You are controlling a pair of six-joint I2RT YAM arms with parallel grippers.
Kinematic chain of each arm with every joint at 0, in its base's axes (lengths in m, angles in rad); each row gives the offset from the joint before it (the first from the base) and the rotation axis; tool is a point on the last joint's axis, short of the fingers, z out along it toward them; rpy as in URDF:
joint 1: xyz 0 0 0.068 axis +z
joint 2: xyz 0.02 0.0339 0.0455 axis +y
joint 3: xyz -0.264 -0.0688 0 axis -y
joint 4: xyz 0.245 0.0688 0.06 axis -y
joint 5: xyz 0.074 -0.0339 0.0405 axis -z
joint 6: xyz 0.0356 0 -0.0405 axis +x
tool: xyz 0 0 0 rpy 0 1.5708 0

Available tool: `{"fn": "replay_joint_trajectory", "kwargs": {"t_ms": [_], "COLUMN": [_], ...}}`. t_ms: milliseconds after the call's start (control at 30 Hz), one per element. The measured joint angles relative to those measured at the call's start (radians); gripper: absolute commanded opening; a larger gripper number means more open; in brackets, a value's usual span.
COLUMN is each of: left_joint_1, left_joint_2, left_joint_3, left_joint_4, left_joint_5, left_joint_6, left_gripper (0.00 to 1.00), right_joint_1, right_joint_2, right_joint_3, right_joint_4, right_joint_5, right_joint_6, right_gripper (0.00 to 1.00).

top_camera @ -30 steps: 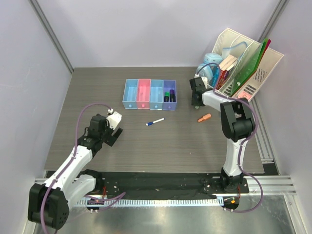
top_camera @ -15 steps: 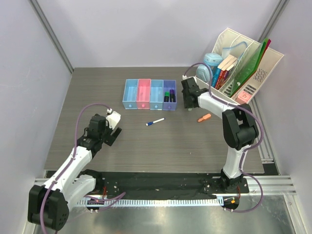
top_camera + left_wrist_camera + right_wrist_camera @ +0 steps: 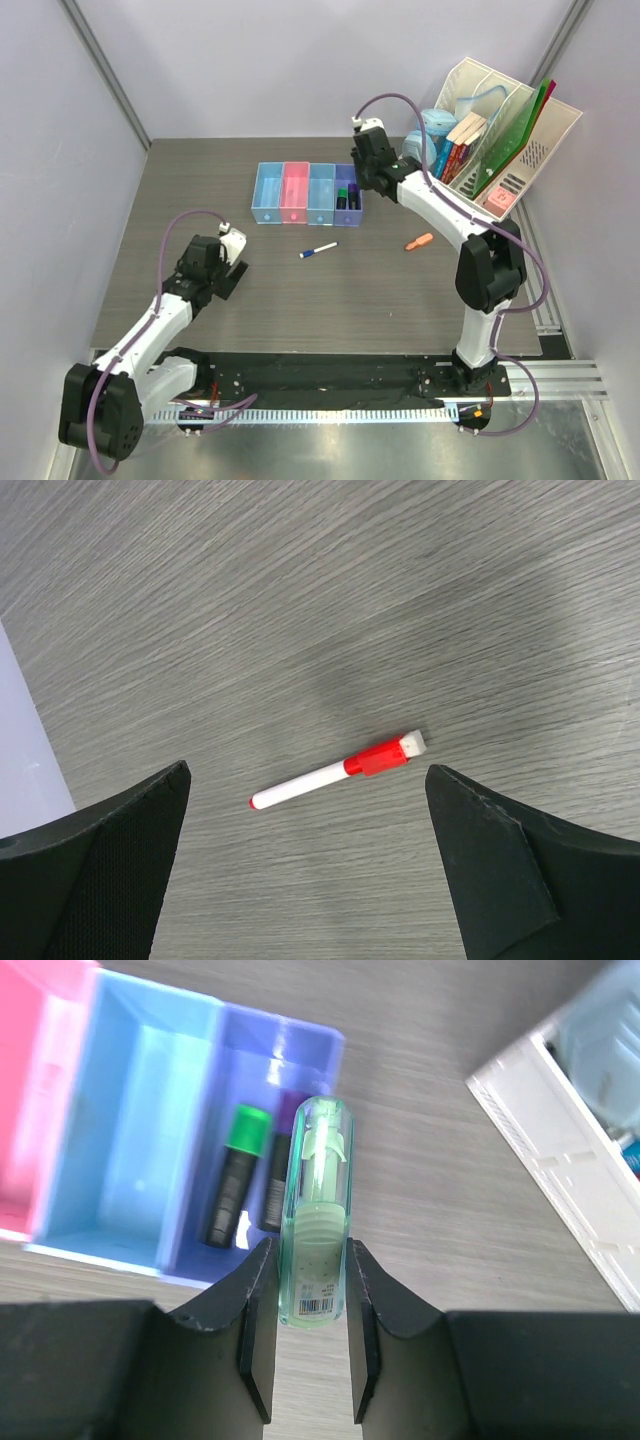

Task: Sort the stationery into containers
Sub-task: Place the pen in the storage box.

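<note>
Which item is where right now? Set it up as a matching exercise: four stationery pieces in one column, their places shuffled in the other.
Things
1. red-capped marker
2. translucent green item
3. green-capped highlighter
4. orange highlighter

Places
A. lying inside the purple tray
B. loose on the right half of the table, under no pincer
C. on the table, right below the open left pincer
D. clamped in the right pincer

Pairs: 1-C, 2-D, 3-A, 4-B
</note>
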Motion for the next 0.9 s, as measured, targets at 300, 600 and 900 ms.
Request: {"fn": "replay_joint_trajectory", "kwargs": {"t_ms": [300, 600, 900], "left_joint_1": [0.005, 0.006, 0.006], "left_joint_2": [-0.033, -0.071, -0.074], "left_joint_3": [0.000, 0.000, 0.000], "left_joint_4": [-0.017, -0.050, -0.053], "left_joint_5": [-0.027, -0.045, -0.051], "left_joint_6": [0.000, 0.000, 0.001], "left_gripper": [1.00, 1.00, 1.00], "right_joint_1": [0.079, 0.111, 0.135], "right_joint_2": [0.169, 0.326, 0.396], "right_joint_3": [0.218, 0.280, 0.343], "right_joint_4": [-0.003, -0.005, -0.004], "right_joint_5": [-0.031, -0.089, -0.109], "right_joint_6": [0.000, 0.005, 0.008], "right_gripper": [0.01, 0.01, 0.36]}}
